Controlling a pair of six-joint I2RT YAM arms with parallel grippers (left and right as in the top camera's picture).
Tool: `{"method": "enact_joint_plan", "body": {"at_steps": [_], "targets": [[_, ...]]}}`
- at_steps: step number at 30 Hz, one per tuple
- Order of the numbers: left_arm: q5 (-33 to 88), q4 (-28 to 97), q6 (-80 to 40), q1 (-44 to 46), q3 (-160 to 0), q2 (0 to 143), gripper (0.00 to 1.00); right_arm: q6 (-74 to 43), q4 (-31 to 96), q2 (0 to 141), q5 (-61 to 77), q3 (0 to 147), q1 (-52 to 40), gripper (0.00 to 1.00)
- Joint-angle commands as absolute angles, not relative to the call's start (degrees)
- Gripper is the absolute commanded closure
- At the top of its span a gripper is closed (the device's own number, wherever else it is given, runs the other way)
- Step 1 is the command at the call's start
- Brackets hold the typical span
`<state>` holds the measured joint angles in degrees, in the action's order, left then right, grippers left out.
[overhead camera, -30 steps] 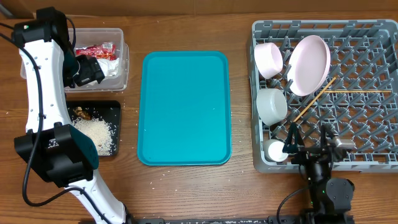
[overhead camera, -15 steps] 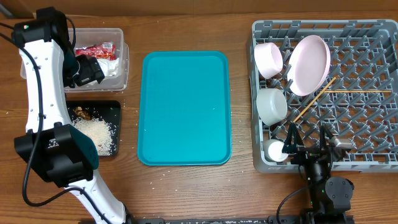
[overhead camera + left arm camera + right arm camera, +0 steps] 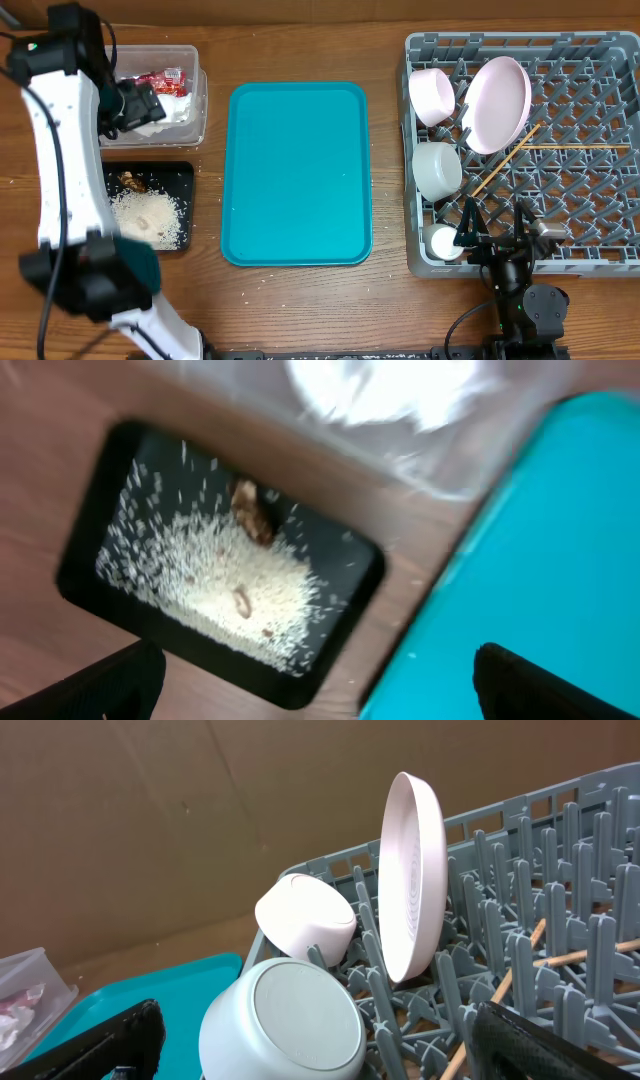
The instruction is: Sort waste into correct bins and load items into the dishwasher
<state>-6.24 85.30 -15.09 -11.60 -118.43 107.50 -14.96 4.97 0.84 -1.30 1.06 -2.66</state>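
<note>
Left edge: left hand hangs over the clear tub. In the blurred wrist view its fingers are spread wide with nothing between them.

Clear tub, far left of the surface:
- 1 red-and-white wrapper
- 1 crumpled white napkin beside it

Black tray, just nearer than the tub:
- 1 pile of white rice, with grains scattered out to the rim
- 1 brown lump at the pile's far edge

Centre: 1 teal tray, flat on the surface, with nothing on it.

Right: 1 grey dish rack. Six pieces are loaded, all in its left half:
- 1 pink bowl, far left corner, tipped on its side
- 1 blue-grey bowl just nearer, also tipped, its base towards the right wrist camera
- 1 small white cup, near left corner
- 1 pale plate, standing on edge between pegs, right of the pink bowl
- 2 chopsticks lying over the pegs: one diagonal, one running level towards the right edge. They cross just below the plate.

Right hand sits at the rack's near edge, just beside the cup. Its fingers are wide apart and it holds nothing.
</note>
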Motion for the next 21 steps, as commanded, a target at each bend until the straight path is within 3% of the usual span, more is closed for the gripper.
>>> {"method": "enact_joint_plan", "body": {"at_steps": [1,5,8,16,21], "targets": [[-8.34,85.01,-13.41,-3.86,-117.95,92.73,0.0,-14.76,4.58,0.16,-1.19,0.45,-2.87,0.0],[-14.81,82.54,-9.8,5.48,-112.46,81.8,0.0,-14.76,4.58,0.16,-1.19,0.45,-2.87,0.0],[-16.34,71.29,-8.95,10.28,-103.88,73.19,0.0,-14.76,4.58,0.16,-1.19,0.45,-2.87,0.0],[2.44,25.52,-6.59,5.85,-60.12,48.99,0.0,-14.76,4.58,0.16,-1.19,0.45,-2.87,0.0],[2.81,7.4,-2.74,5.21,-37.98,35.57,0.0,-14.76,4.58,0.16,-1.19,0.45,-2.87,0.0]]}}
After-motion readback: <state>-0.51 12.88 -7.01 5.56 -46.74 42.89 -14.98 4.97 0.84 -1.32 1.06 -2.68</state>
